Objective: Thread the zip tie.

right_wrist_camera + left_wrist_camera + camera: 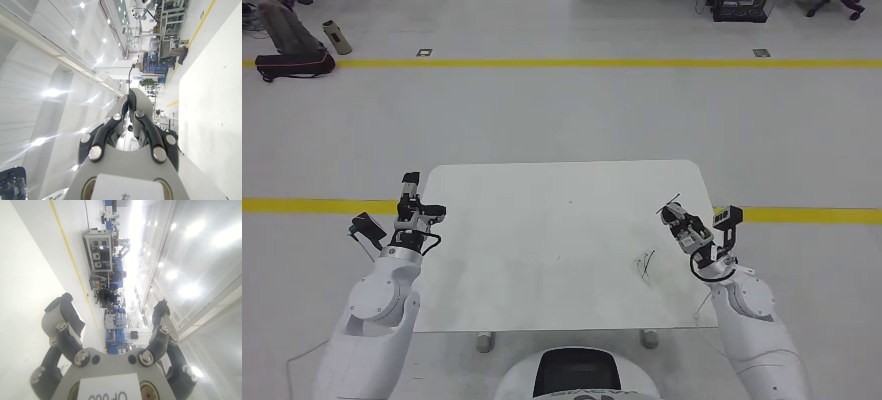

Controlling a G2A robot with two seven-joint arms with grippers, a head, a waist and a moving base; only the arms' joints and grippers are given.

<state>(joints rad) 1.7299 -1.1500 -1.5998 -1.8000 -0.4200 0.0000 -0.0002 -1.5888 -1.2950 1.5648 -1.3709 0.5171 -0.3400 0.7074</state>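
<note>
While the left gripper (410, 183) hangs just off the left edge of the white table (562, 230), the top view finds the right gripper (674, 213) above the tabletop near its right edge. A thin black zip tie (667, 203) sticks out of the right gripper's tip. A small bunch of loose ties (645, 263) lies on the table just beside the right arm, nearer the robot and apart from the held one. Beyond the table, a yellow floor line (572, 63) crosses the hall.

From the left wrist, the left gripper (113, 303) stands with its two black-padded fingers (65, 306) spread wide apart. The table (19, 294) runs along one side of it. Small dark marks on its surface, likely the loose ties (63, 367), show close to one finger's base; they are too small to tell for certain.

From the right wrist, the right gripper (129, 95) has its ribbed pads (132, 106) pressed together on the zip tie (129, 79). The strap runs straight out from the fingertips and ends in a small bent head. It touches only the pads that clamp it. The table (208, 94), with one rounded corner in sight, lies off to the side of the clamped fingers, and the yellow floor line (196, 36) passes behind it.
</note>
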